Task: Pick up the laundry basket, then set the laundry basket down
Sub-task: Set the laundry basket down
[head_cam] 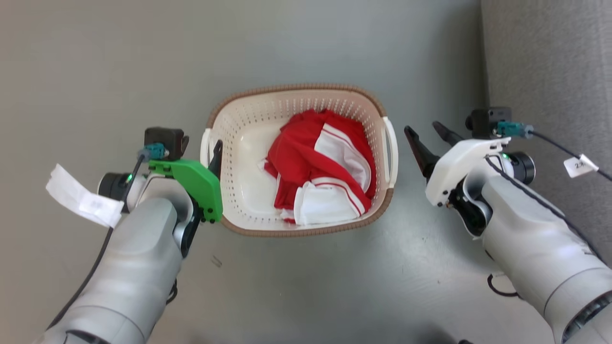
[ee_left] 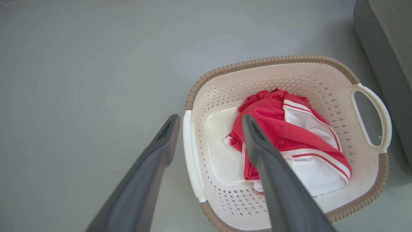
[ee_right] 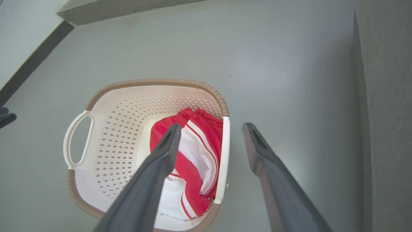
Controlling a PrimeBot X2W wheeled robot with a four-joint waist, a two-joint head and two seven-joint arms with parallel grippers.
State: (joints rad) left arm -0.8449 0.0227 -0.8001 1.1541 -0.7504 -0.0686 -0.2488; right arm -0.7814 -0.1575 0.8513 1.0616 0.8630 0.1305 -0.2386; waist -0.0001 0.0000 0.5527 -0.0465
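Plainly early: grey floor point(head_cam: 306, 48) across the frame, a grey upholstered edge point(head_cam: 550, 57) down the right side. Centre frame, resting flat on that floor, the laundry basket point(head_cam: 248, 114), holding a red-and-white garment point(head_cam: 296, 157). Lower left of the head view, left hand point(ee_left: 210, 120) spread apart, straddling the near white handle point(ee_left: 190, 151), one finger inside the basket, one outside, not yet closed. Right of the basket, right hand point(head_cam: 421, 126) also spread, near the other handle point(head_cam: 392, 148) but apart from it. By judgement, no grip taken; closing on both handles, lifting and setting down all left to do
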